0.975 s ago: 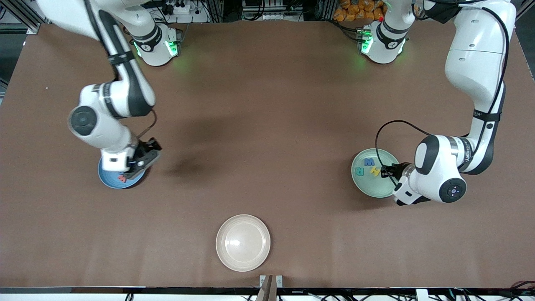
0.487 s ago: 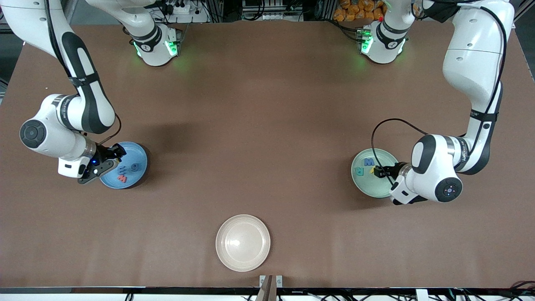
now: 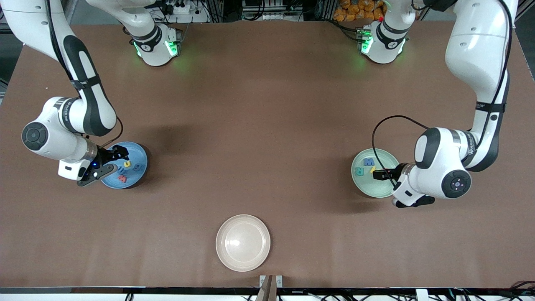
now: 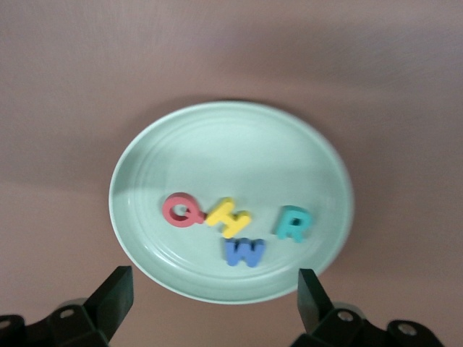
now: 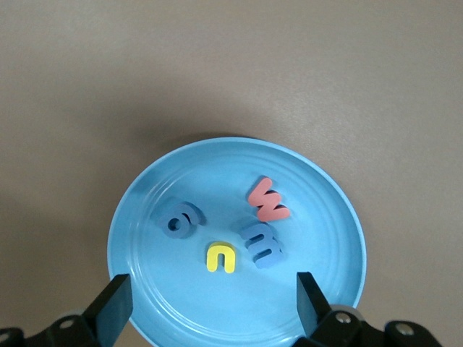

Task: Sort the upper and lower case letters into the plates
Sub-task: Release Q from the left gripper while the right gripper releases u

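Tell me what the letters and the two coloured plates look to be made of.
Letters: thick, matte, soft-edged pieces in flat colours, likely foam. Sky blue plate: smooth with a soft sheen and faint concentric rings, probably plastic or melamine, possibly glazed ceramic. Mint green plate: same look, with a pale reflection across it.

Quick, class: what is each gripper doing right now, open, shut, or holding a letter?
Left gripper: open, holding nothing, over the mint green plate.
Right gripper: open, holding nothing, over the sky blue plate.
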Robot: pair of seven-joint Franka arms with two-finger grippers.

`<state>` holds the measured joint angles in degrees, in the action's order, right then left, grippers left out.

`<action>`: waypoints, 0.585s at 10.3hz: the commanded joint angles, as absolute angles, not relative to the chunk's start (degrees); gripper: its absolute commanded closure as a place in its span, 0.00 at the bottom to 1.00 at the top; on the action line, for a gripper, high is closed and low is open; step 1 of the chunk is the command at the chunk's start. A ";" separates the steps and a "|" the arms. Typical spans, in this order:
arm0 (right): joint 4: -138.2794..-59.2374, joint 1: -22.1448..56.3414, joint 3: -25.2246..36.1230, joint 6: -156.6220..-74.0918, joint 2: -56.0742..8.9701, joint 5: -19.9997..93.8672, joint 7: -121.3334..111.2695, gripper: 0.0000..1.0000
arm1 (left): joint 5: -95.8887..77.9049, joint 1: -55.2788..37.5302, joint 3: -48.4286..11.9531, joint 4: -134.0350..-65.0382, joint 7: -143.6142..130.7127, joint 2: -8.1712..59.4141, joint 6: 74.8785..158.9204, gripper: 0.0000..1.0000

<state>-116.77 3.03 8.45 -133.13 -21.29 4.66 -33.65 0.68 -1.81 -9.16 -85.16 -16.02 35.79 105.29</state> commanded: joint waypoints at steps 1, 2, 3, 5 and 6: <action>-115.58 3.07 8.00 -131.49 -20.57 5.01 -27.88 0.00 | 2.11 -3.51 -8.96 -84.73 -16.00 29.73 105.12 0.00; -115.40 3.25 8.00 -131.31 -19.70 5.01 -24.73 0.00 | 2.11 -3.60 -9.05 -83.07 -15.82 27.97 105.03 0.00; -115.49 4.12 8.00 -130.87 -17.95 5.01 -20.78 0.00 | 3.24 -3.69 -9.14 -81.58 -15.12 25.95 105.03 0.00; -115.40 2.73 6.69 -128.85 -15.74 4.92 -17.15 0.00 | 7.98 -5.26 -9.23 -79.46 -14.68 22.78 105.03 0.00; -115.40 0.72 4.59 -127.80 -14.60 4.83 -16.96 0.00 | 8.00 -5.45 -9.32 -79.45 -14.68 20.68 104.77 0.00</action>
